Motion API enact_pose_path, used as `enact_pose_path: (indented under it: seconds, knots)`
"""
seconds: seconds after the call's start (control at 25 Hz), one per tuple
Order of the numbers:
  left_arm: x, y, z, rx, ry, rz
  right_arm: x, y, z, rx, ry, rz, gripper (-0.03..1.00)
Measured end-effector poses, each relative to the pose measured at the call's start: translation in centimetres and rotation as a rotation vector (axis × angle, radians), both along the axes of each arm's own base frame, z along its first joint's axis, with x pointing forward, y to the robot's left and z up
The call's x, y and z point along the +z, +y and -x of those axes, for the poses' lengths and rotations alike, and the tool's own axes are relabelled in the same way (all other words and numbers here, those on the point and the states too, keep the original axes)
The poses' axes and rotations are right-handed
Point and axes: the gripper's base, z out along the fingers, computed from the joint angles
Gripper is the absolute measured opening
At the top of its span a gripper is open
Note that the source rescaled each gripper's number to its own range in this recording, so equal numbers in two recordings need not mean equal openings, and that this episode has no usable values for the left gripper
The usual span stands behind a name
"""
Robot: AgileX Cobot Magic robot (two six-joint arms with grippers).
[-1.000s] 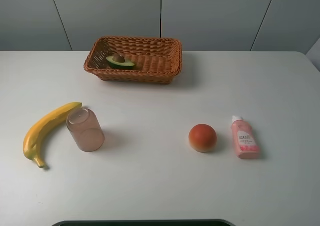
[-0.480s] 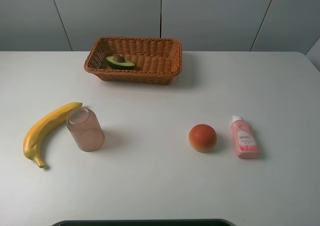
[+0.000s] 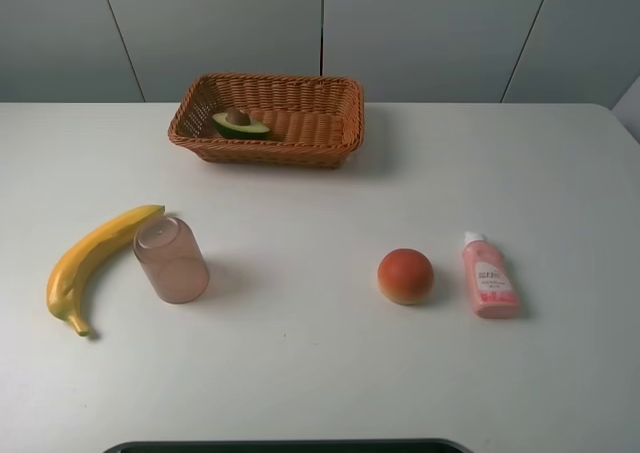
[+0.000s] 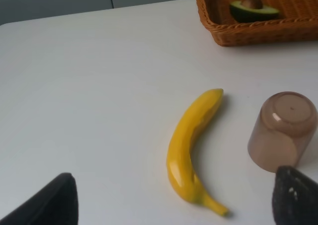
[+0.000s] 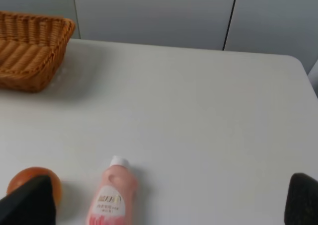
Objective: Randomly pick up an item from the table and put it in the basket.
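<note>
Wicker basket (image 3: 268,119) at the tabletop's (image 3: 320,373) far edge holds my halved avocado (image 3: 240,124), cut face up. It looks light, rigid, smooth-skinned; I'd pinch across its sides. Left hand (image 4: 174,197) and right hand (image 5: 169,197) both spread wide, holding nothing.

Lighting's bright, soft and even all round. The table (image 3: 320,373) looks clean white with no glare, and shadows are faint, falling slightly right of objects. Overhead view is sharp; the right wrist view's noticeably softer.
</note>
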Motion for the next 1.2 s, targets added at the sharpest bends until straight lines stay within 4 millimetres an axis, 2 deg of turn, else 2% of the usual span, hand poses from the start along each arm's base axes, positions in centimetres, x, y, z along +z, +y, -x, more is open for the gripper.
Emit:
enact_pose_path:
  seconds: [0.12, 1.2]
  knots:
    - [0.0, 0.0, 0.0, 0.0, 0.0, 0.0, -0.69, 0.0, -0.09, 0.001, 0.035, 0.0, 1.0]
    - [0.0, 0.0, 0.0, -0.003, -0.001, -0.005, -0.7, 0.01, -0.02, -0.025, 0.034, -0.051, 1.0]
